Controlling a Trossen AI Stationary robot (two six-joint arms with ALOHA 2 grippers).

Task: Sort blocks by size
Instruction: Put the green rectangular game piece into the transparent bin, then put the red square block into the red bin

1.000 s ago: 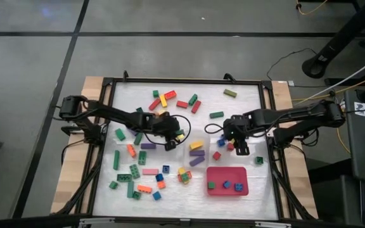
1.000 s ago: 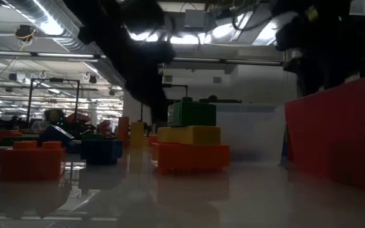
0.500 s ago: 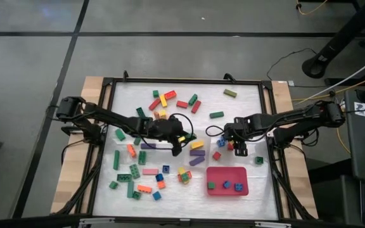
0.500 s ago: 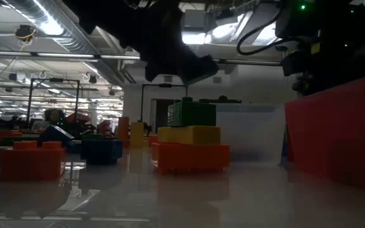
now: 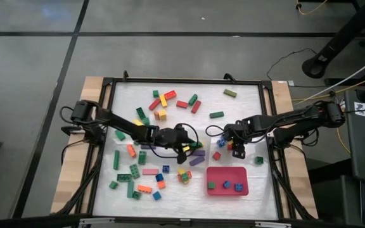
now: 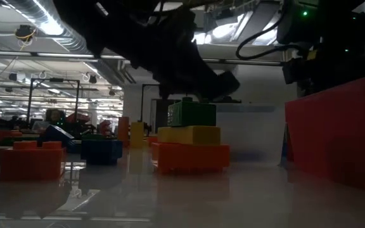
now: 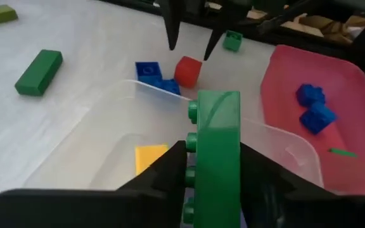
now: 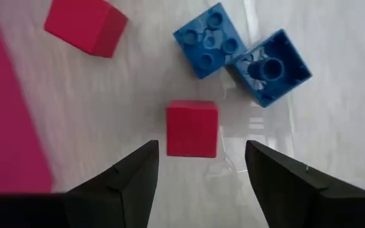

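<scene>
A long green block [image 7: 217, 152] stands between the fingers of my left gripper [image 5: 184, 143], which is shut on it above the clear tub [image 7: 100, 145]. A yellow block [image 7: 149, 157] lies in the tub. My right gripper [image 8: 201, 171] points down, open, just above a small red block [image 8: 192, 128] that rests on the table. The left wrist view shows its two fingers [image 7: 192, 47] over that red block [image 7: 187, 71]. Many more coloured blocks [image 5: 138, 171] lie scattered on the table's left half. My left gripper pinches the green block's two long sides [image 7: 215, 180] between its two fingers, which lie along the block. The block juts out past the fingertips, studs to one side, slanting downward over the tub's rim, clear of the tub and table.
The red tray [image 5: 227, 180] with a few small blocks stands near the front right. Two blue blocks [image 8: 211, 41] and another red one [image 8: 84, 25] lie close to my right gripper. A stack of green, yellow and orange blocks [image 6: 192, 139] sits near the front.
My left gripper has carried the green block toward the table's right edge, tipping its fingers up toward level, and now hangs over the tub. My right gripper has sunk toward the small red block and rolled a little.
</scene>
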